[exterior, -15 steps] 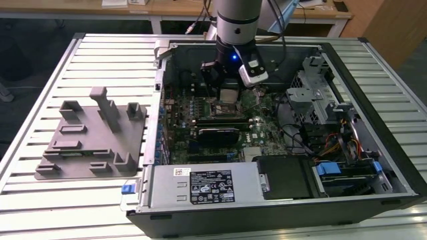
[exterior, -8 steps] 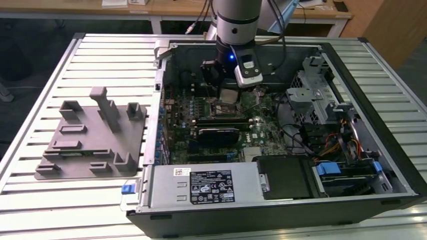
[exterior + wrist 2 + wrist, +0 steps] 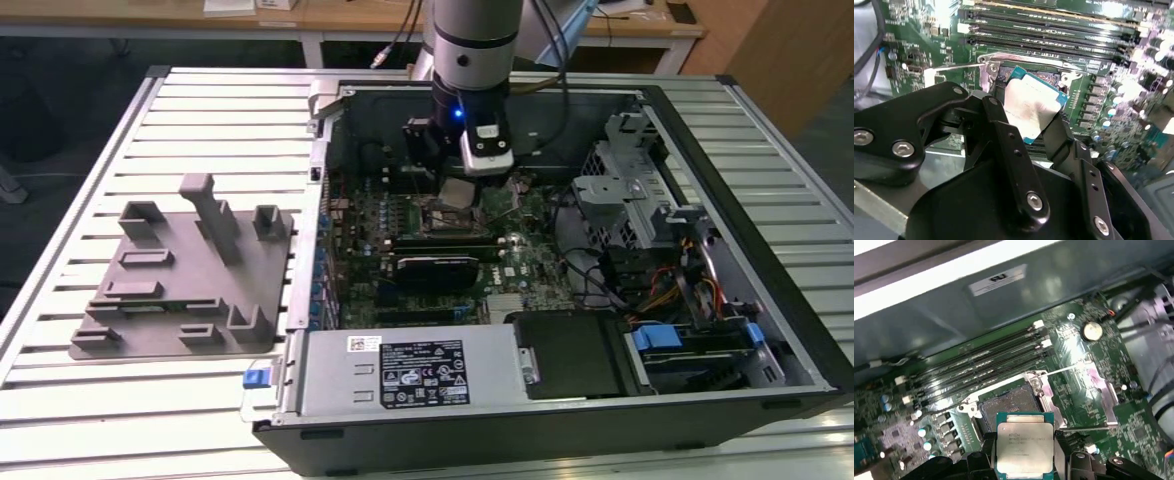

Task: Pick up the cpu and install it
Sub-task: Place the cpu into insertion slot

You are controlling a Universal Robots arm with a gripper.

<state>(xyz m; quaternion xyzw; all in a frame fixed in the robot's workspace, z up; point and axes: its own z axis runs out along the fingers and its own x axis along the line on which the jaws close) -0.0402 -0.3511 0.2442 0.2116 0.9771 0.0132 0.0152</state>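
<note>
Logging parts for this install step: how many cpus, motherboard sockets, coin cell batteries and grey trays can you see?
cpu: 1
motherboard socket: 1
coin cell battery: 1
grey tray: 1
Total: 4

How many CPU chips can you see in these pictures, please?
1. The cpu is held in the gripper over the open motherboard socket, which looks empty. Parts of the computer case are hidden, so others could lie unseen.
</note>
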